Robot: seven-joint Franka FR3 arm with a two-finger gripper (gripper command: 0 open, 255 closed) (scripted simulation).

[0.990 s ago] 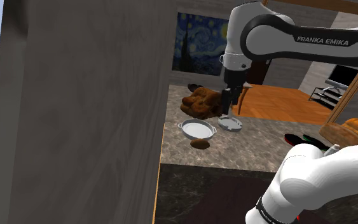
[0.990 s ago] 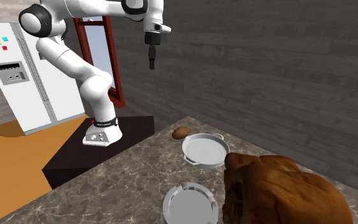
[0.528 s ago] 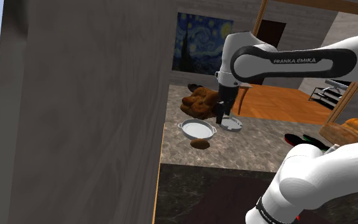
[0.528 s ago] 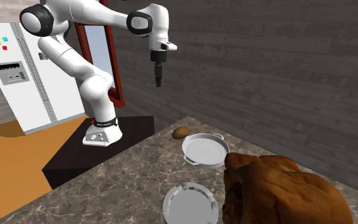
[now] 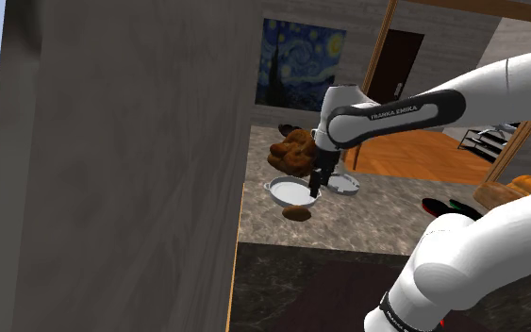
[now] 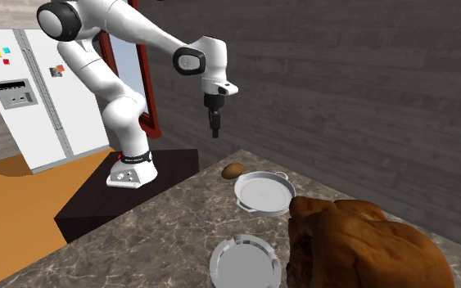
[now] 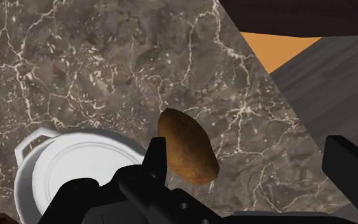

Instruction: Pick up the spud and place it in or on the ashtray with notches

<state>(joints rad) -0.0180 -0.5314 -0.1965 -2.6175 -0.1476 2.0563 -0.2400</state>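
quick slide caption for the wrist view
Open gripper poised over the brown potato on marble counter, white handled pan alongside.

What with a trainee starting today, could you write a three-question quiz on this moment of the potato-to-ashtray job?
1. What does the potato lie on?
2. True or false: the jaws are shut on the potato.
3. Which thing lies nearest the potato?
A. the two-handled white dish
B. the notched ashtray
C. the roast chicken

Key
1. The marbled counter.
2. False: the jaws stand open above the potato and do not clasp it.
3. A
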